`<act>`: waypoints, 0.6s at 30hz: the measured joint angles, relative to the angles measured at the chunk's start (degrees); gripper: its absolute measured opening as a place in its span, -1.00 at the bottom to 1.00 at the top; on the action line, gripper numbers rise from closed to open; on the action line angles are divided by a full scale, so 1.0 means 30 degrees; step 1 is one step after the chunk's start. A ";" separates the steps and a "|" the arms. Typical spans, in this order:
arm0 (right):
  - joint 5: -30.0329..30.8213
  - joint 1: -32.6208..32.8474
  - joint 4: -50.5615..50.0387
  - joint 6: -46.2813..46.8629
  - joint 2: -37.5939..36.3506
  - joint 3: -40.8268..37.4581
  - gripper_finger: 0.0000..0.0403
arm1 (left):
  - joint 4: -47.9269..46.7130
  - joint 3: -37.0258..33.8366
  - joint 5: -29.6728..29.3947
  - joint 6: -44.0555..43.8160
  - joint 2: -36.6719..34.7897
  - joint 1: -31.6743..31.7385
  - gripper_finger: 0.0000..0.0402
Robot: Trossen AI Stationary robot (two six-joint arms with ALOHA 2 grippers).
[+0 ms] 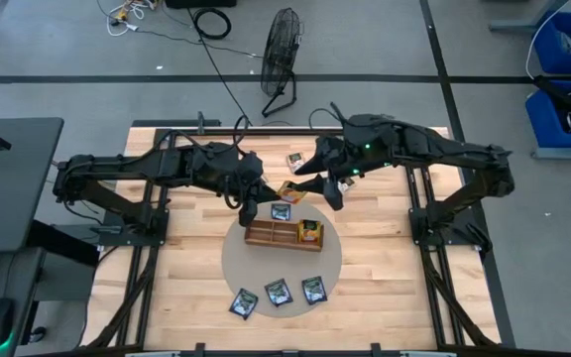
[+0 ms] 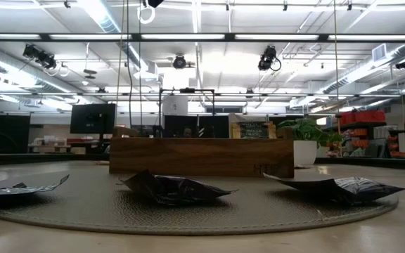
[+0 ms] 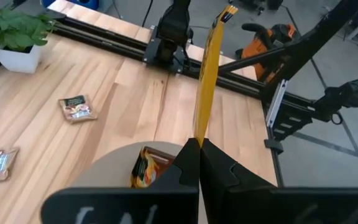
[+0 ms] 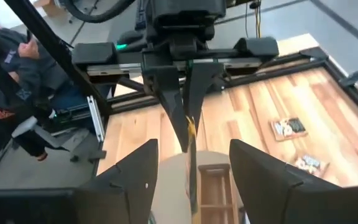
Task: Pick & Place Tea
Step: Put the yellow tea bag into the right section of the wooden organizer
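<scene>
Our left gripper (image 3: 199, 144) pinches an orange tea packet (image 3: 207, 74) edge-on above the wooden tray (image 1: 284, 235). Our right gripper (image 4: 191, 163) waits opposite, fingers apart. It looks light and floppy (probably crinkly), so we should hold it near an edge.

The left gripper (image 3: 199, 155) is pinching an upright tea packet (image 3: 207, 74) edge-on between its closed fingers, above the tray (image 1: 284, 236) sitting on the round mat (image 1: 228, 260). The right gripper's (image 4: 189, 163) spread fingers are flanking the same packet from the opposite side. One packet (image 1: 309, 232) is standing in the tray's end compartment. Three packets (image 1: 278, 293) are lying on the mat in front of the tray, well apart from the fingers.
</scene>
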 joint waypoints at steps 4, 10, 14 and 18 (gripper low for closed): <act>0.0002 0.0000 -0.0526 0.0158 0.0282 -0.0022 -0.01 | 0.0147 0.0000 0.0000 0.0000 0.0000 0.0000 -1.00; -0.0068 0.0000 -0.0904 0.0111 0.0649 -0.0022 -0.11 | 0.0279 0.0000 0.0000 0.0007 0.0000 0.0000 -1.00; -0.0162 0.0000 -0.0750 0.0157 0.0620 -0.0022 -0.23 | 0.0244 0.0000 0.0000 0.0007 0.0000 0.0007 -1.00; -0.0304 -0.0002 -0.0723 0.0136 0.0613 -0.0022 -0.38 | 0.0171 0.0000 0.0000 0.0006 0.0000 0.0007 -1.00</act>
